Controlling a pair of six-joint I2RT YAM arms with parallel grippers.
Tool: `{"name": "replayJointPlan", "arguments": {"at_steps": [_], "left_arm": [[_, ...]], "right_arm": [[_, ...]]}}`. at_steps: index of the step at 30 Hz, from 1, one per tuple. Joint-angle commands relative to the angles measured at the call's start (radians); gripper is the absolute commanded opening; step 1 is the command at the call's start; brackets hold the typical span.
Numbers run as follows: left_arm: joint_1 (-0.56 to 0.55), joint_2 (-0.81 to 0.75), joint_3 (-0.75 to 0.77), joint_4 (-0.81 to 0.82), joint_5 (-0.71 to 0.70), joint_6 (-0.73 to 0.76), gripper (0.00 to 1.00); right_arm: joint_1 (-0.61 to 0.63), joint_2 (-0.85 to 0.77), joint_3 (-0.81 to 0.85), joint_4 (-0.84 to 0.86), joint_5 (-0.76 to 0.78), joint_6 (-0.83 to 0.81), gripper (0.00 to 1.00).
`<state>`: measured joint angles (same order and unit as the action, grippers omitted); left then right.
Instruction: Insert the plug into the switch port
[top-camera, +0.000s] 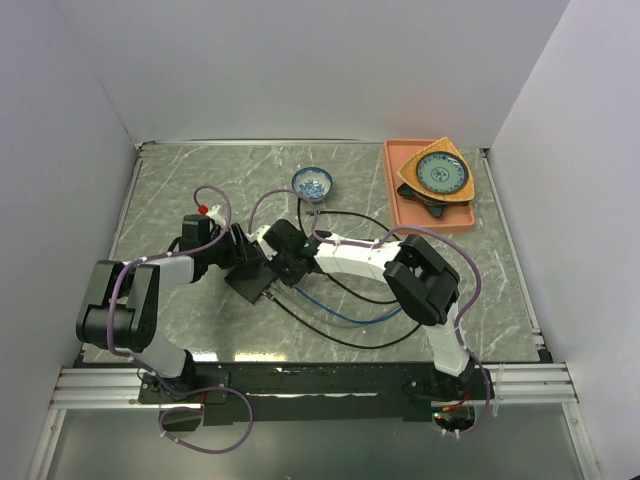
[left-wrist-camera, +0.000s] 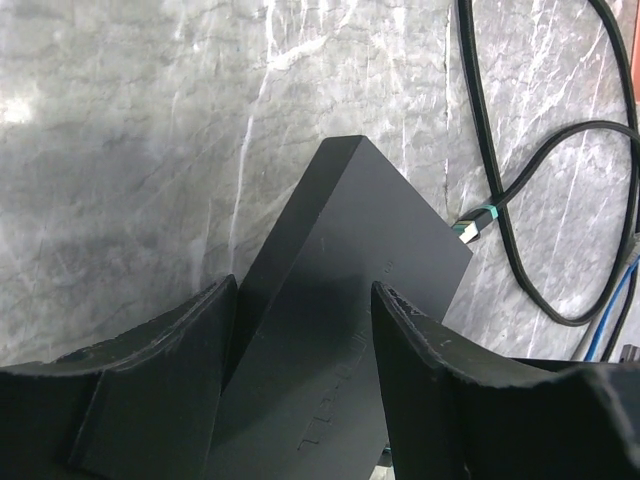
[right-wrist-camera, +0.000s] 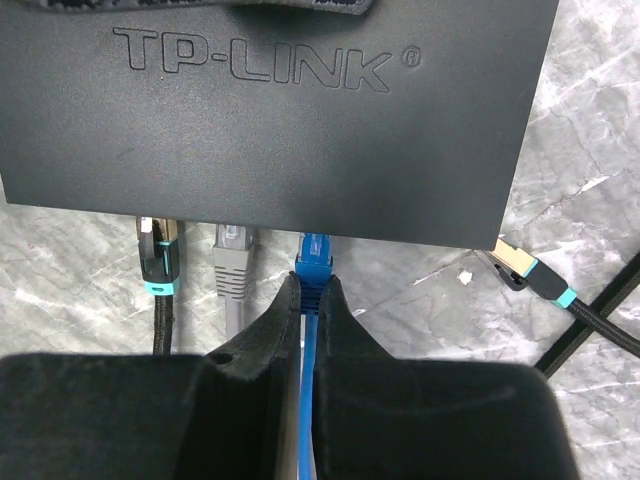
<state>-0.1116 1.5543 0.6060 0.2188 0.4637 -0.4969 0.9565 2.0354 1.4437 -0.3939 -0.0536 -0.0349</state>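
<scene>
The switch (right-wrist-camera: 280, 120) is a flat black box marked TP-LINK, also in the top view (top-camera: 252, 280) and the left wrist view (left-wrist-camera: 345, 240). My right gripper (right-wrist-camera: 309, 285) is shut on the blue plug (right-wrist-camera: 316, 252), whose tip sits at the switch's socket edge. A grey plug (right-wrist-camera: 231, 262) and a black plug with a teal band (right-wrist-camera: 158, 258) sit in the sockets to its left. My left gripper (left-wrist-camera: 305, 288) has its jaws spread. One finger is at the switch's back side and the other is over its top.
A loose black plug with a teal band (right-wrist-camera: 527, 270) lies right of the switch, also seen in the left wrist view (left-wrist-camera: 470, 228). Black and blue cables (top-camera: 340, 315) loop on the marble table. A patterned bowl (top-camera: 313, 183) and an orange tray (top-camera: 398, 205) with a plate (top-camera: 443, 173) stand behind.
</scene>
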Motion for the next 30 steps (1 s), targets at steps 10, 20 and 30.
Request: {"name": "replayJointPlan", "arguments": {"at_steps": [10,20,30], "left_arm": [[-0.04,0.032,0.035,-0.05,0.093,0.015,0.54],[-0.043,0.059,0.048,-0.065,0.144,0.023,0.51],[-0.049,0.076,0.052,-0.067,0.173,0.029,0.49]], "right_arm": [[-0.004,-0.006,0.078,0.194,0.021,0.067,0.0],[-0.019,0.011,0.156,0.219,0.006,0.079,0.0],[-0.027,0.042,0.205,0.256,-0.005,0.115,0.0]]}}
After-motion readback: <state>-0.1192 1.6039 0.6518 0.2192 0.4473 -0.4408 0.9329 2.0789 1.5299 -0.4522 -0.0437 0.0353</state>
